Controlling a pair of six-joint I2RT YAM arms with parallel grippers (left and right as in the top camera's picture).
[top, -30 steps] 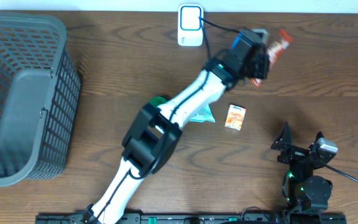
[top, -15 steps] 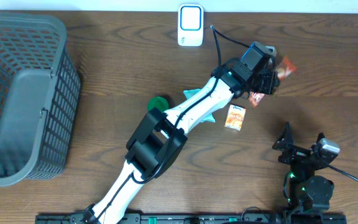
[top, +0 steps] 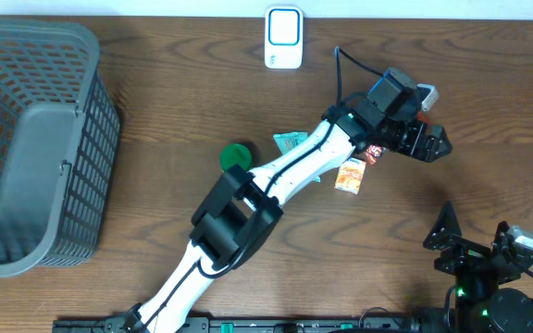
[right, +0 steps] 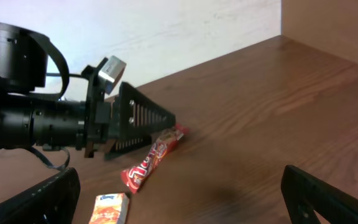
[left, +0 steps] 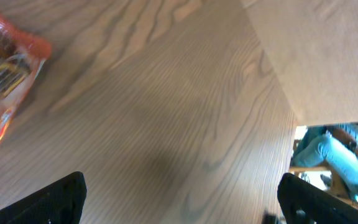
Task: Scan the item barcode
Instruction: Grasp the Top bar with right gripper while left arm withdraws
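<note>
Red snack packet (right: 152, 160) lay flat, slantwise, just under the left gripper (top: 430, 145), whose jaws were spread wide; the right gripper (top: 475, 239), likewise open, sat farther off.

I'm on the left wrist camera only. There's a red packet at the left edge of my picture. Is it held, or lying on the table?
Observer: Lying down. The right wrist view shows the red snack packet flat on the table, with the left gripper open just above it and nothing between the fingers.
Operator: Where is the scanner from there?
Observer: The white scanner stands at the far edge of the table, off to the gripper's left in the overhead view.
Operator: Is anything else close to the packet?
Observer: A small orange box lies just on the near side of it, toward the arm bases.
</note>
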